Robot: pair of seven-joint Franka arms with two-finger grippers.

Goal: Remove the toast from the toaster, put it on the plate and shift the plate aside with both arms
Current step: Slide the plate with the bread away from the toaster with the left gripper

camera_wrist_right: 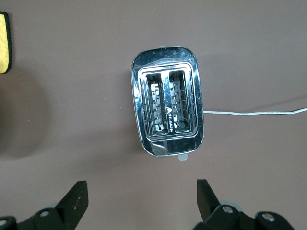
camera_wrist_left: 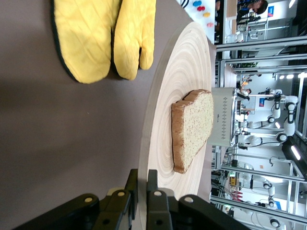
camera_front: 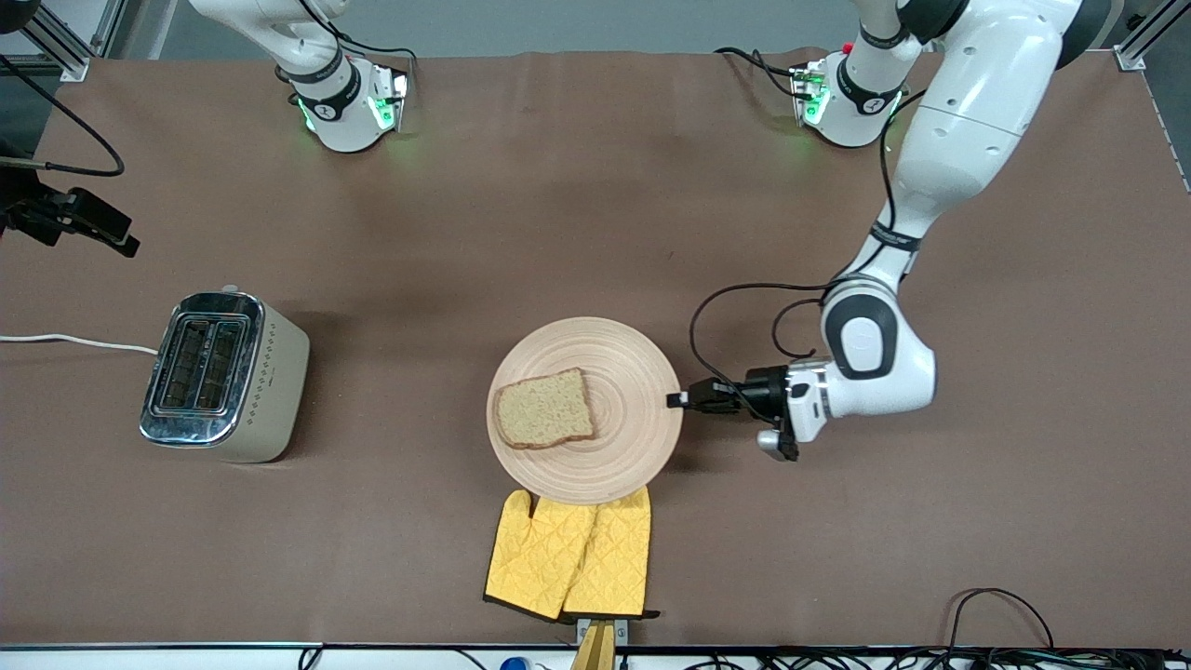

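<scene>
Toast (camera_front: 544,409) flat on plate (camera_front: 633,372), frame centre, toaster (camera_front: 223,377) empty at middle left. Left pincer (camera_front: 676,400) clamped on plate rim, carrying it aside. Right pincer (camera_wrist_right: 141,201) spread wide above toaster, waiting.

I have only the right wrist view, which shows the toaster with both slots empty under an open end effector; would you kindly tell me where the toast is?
Observer: The toast lies flat on the plate, on the part toward the right arm's end of the table.
Operator: Thank you. What is the left arm doing?
Observer: The left end effector is shut on the plate's rim, on the side toward the left arm's end of the table.
Operator: Is anything lying close to the plate?
Observer: A pair of yellow oven mitts lies right at its rim, nearer to the front camera.
</scene>
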